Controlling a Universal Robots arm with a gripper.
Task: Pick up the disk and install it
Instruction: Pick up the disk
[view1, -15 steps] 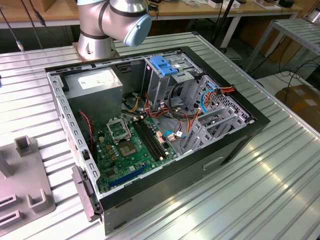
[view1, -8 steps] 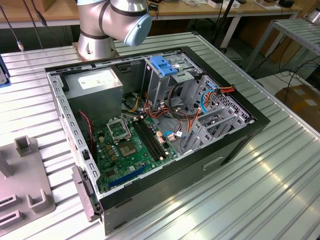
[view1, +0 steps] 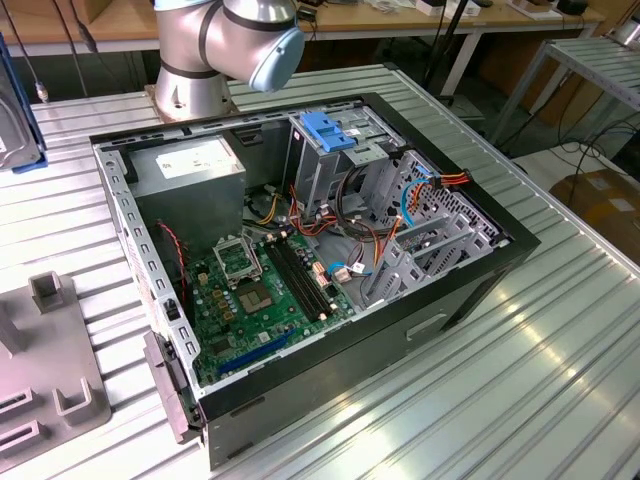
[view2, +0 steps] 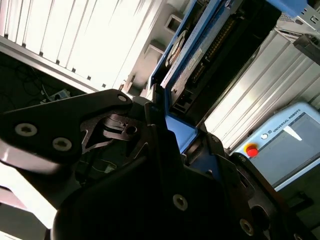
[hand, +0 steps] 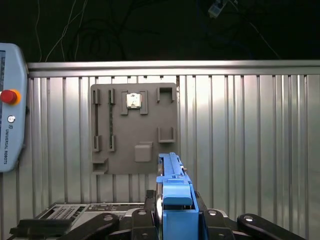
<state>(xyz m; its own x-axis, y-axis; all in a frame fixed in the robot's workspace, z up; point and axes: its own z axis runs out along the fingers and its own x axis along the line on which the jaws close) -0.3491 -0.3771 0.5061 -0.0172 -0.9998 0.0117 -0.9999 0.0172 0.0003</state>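
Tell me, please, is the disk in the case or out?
Out: the claw grips the disk, with the ribbed table behind it.

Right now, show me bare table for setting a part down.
Widest: ribbed table on the exterior view's right of the computer case. A narrow strip lies between case and grey fixture plate. Inside the case is crowded with cables.
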